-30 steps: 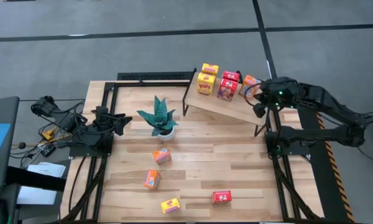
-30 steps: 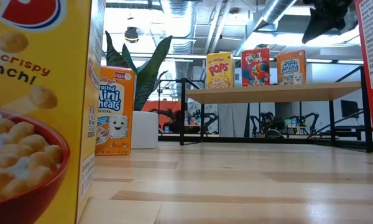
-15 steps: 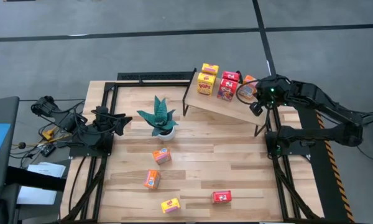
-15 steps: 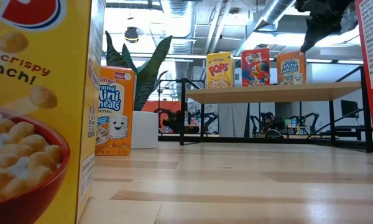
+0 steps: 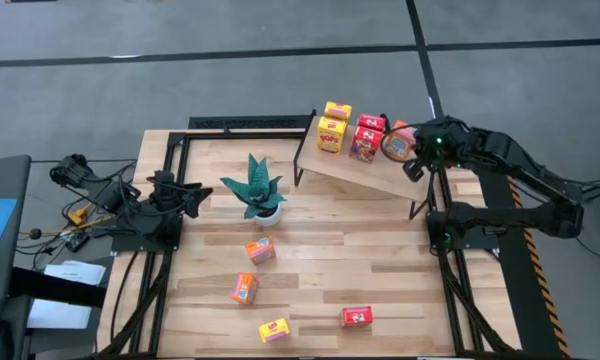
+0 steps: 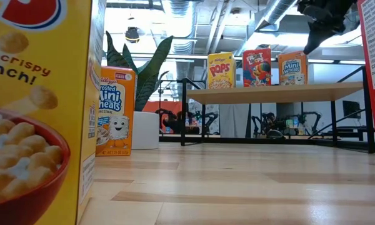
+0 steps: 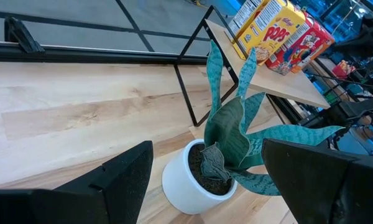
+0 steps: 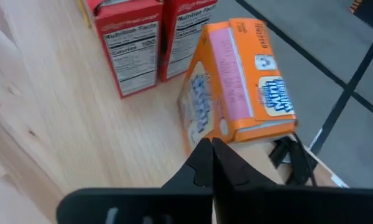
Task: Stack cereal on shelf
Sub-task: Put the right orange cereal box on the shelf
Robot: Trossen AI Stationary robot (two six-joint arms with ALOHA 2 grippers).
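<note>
two closed fingers [image 8: 206, 163] of the right arm hang beside the orange box [image 8: 236, 87] on the shelf [image 5: 365, 170], left fingers [image 7: 130, 177] open.

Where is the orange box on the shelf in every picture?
High view: orange box at the shelf's right end, just left of the right tool.
Low view: rightmost of three boxes on the shelf.
Left wrist view: cannot make it out.
Right wrist view: in the middle, tilted, just beyond the shut tool.
Shared landmark: the red boxes beside it.
</note>
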